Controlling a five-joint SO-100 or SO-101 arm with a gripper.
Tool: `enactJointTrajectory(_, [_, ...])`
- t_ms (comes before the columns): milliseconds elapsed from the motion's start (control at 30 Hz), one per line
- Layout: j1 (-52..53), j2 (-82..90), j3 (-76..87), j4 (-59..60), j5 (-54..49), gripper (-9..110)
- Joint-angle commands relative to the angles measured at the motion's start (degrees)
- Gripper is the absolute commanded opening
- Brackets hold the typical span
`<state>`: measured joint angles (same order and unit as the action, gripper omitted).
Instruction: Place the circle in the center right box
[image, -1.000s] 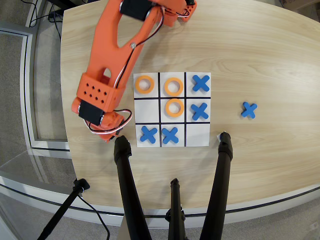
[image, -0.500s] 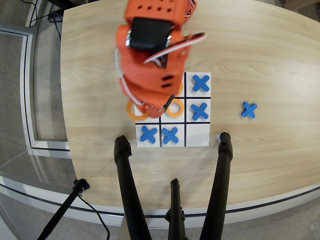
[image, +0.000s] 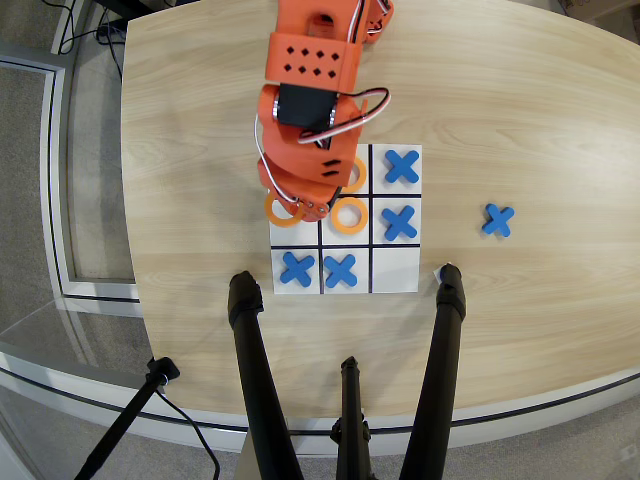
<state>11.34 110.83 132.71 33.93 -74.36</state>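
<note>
Wooden table (image: 200, 120): pincer (image: 298, 208) grips the circle (image: 279, 210), now nearer the center left box.

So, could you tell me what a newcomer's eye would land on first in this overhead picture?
The orange arm reaches down from the top edge, its gripper over an orange ring at the left edge of the white grid board. Blue X pieces sit in the board's right column and bottom row, and one lone X lies on the table to the right.
</note>
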Motion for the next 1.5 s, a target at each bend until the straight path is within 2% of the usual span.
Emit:
enactJointTrajectory(0, [0.7, -3.1, -2.3, -1.3, -0.3, 0])
enactJointTrajectory(500, [-1.2, -18.2, -15.3, -0.8, 1.3, 0])
enactJointTrajectory(1100, [-1.3, -25.9, -18.6, -1.8, 1.3, 0])
enactJointTrajectory(1467, [-0.2, -23.9, -20.1, -0.8, 1.9, 11])
